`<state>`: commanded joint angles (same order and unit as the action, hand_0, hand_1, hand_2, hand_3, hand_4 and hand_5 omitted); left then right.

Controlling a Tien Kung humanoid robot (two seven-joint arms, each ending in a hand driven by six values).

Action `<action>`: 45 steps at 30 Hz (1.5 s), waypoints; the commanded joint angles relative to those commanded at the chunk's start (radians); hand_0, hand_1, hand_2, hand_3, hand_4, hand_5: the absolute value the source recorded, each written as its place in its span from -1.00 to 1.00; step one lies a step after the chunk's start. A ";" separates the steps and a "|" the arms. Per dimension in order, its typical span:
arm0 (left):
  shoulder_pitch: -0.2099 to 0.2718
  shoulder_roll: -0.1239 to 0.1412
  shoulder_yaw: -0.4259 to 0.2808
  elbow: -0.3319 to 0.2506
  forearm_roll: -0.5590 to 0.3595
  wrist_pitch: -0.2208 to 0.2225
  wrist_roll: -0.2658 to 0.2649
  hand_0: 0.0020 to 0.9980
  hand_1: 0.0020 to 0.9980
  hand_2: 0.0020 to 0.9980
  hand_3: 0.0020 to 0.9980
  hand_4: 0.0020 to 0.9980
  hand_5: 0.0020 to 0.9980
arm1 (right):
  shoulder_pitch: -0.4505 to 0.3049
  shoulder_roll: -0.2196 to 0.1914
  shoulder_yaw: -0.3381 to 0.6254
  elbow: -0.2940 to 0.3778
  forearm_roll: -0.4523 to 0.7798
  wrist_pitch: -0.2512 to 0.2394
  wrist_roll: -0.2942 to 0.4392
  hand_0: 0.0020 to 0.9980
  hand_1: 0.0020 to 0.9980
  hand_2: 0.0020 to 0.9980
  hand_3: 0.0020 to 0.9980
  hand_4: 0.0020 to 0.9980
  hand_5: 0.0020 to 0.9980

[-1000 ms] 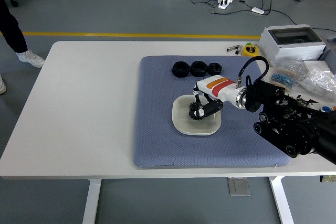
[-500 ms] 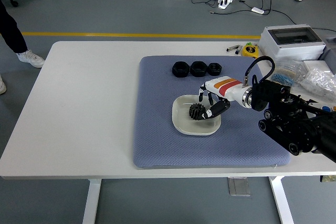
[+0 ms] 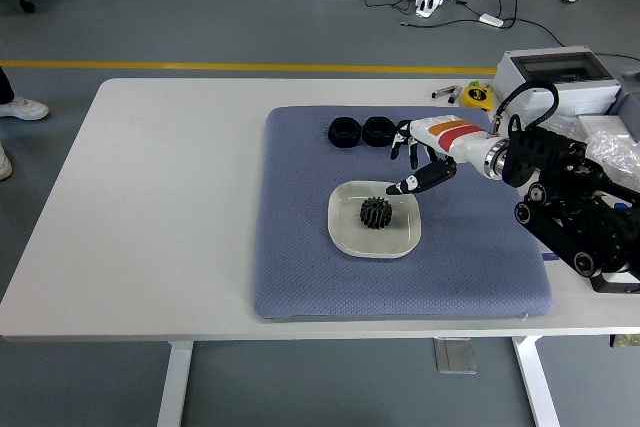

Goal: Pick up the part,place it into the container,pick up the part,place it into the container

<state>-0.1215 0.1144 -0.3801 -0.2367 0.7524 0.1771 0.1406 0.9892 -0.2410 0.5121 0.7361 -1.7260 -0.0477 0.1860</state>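
1 black gear part (image 3: pixel 375 212) sits in the white container (image 3: pixel 343 238) on the blue mat (image 3: pixel 300 267), so the right hand (image 3: pixel 418 161), fingers spread and empty, should move up and away to the right.

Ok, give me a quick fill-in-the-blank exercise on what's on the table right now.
1. The black gear lies in the white ____.
2. The container sits on the ____ mat.
3. The right hand holds ____.
4. The black parts visible on the mat behind the container number ____.

Answers: container; blue; nothing; two
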 joint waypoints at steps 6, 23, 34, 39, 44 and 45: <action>-0.007 -0.001 0.010 0.000 -0.013 0.004 -0.005 0.43 0.45 0.51 0.32 0.38 0.32 | -0.048 -0.047 0.089 0.042 0.165 -0.206 -0.009 -0.26 0.11 0.36 0.22 0.97 0.01; -0.015 -0.006 0.012 0.005 -0.016 0.010 -0.014 0.43 0.45 0.51 0.32 0.38 0.32 | -0.303 -0.126 0.448 0.316 0.874 -0.208 0.092 0.73 0.74 0.77 0.84 1.00 0.33; -0.023 -0.008 -0.009 0.007 0.020 0.002 -0.008 0.43 0.45 0.51 0.32 0.38 0.32 | -0.492 -0.162 0.539 0.501 1.202 -0.130 0.104 1.00 0.87 0.86 1.00 1.00 0.96; -0.023 -0.010 -0.006 0.008 0.019 0.005 -0.009 0.42 0.44 0.51 0.32 0.37 0.32 | -0.566 -0.184 0.573 0.572 1.115 -0.051 0.048 1.00 0.90 0.88 1.00 1.00 1.00; -0.022 -0.012 -0.018 0.010 0.031 0.003 -0.007 0.42 0.44 0.51 0.32 0.37 0.32 | -0.656 -0.163 0.630 0.630 1.014 -0.006 0.005 1.00 0.92 0.88 1.00 1.00 1.00; -0.022 -0.013 -0.021 0.011 0.036 0.002 -0.006 0.42 0.44 0.51 0.32 0.37 0.32 | -0.671 -0.154 0.639 0.637 1.002 -0.004 0.002 1.00 0.92 0.88 1.00 1.00 1.00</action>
<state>-0.1439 0.1015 -0.4016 -0.2260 0.7880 0.1790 0.1348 0.3182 -0.3945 1.1511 1.3732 -0.7242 -0.0520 0.1884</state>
